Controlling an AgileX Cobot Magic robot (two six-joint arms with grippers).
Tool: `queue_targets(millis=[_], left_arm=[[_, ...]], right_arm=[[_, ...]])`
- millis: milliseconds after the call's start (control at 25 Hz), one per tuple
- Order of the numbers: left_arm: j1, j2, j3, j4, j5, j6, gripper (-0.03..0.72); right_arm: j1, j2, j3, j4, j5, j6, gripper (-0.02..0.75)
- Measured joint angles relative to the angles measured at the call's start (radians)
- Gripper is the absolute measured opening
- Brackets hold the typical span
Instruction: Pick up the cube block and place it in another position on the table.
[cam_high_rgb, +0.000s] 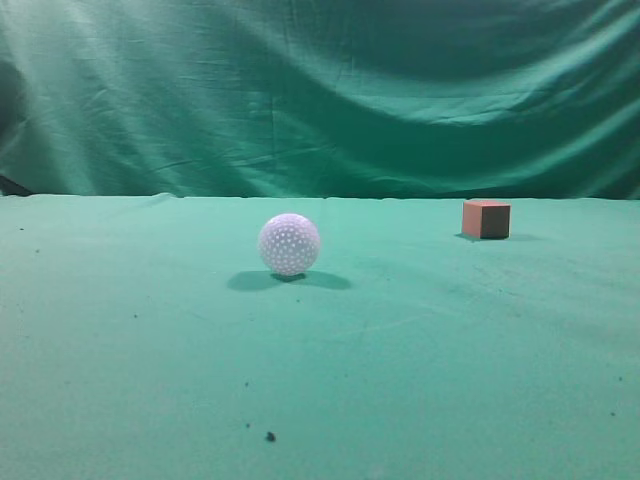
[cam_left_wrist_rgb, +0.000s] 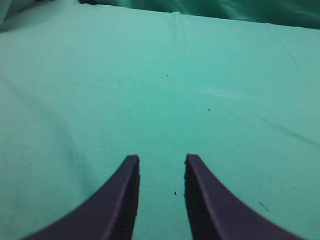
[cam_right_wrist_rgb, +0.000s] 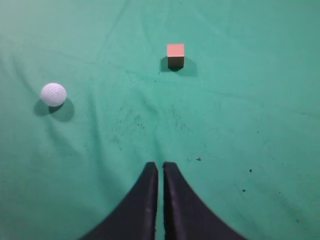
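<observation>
Salmon-red, your small cube block (cam_high_rgb: 486, 219) sits on the green felt table (cam_high_rgb: 150, 380), well apart from the white dimpled ball (cam_high_rgb: 289, 244). Your left gripper (cam_left_wrist_rgb: 161, 167) is spread; your right gripper (cam_right_wrist_rgb: 160, 172) is pressed together, empty.

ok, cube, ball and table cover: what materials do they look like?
Cube: matte salmon-red, sharp edges, no gloss; painted wood or foam, can't tell which. Ball: white, evenly dimpled shell, looks like hard plastic, golf-ball style. Table: green felt-like cloth, matte, soft creases, dark specks.

Table (cam_high_rgb: 150, 380) matt felt-like cloth; cube block (cam_high_rgb: 486, 219) matt, smooth; ball (cam_high_rgb: 289, 244) dimpled.
</observation>
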Motion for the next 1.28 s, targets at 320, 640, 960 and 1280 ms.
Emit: queue_targets(millis=[320, 640, 960, 1280], left_arm=[[0.000, 0.000, 0.000, 0.000, 0.000, 0.000, 0.262], [0.000, 0.000, 0.000, 0.000, 0.000, 0.000, 0.262], [0.000, 0.000, 0.000, 0.000, 0.000, 0.000, 0.262], [0.000, 0.000, 0.000, 0.000, 0.000, 0.000, 0.262]], right_arm=[[-0.207, -0.267, 0.307, -0.016, -0.326, -0.036, 0.000], [-0.291, -0.552, 0.652, -0.014, -0.465, -0.034, 0.000], [-0.291, -0.588, 0.762, 0.011, -0.502, -0.032, 0.000], [-0.291, -0.588, 0.762, 0.021, -0.510, -0.035, 0.000]])
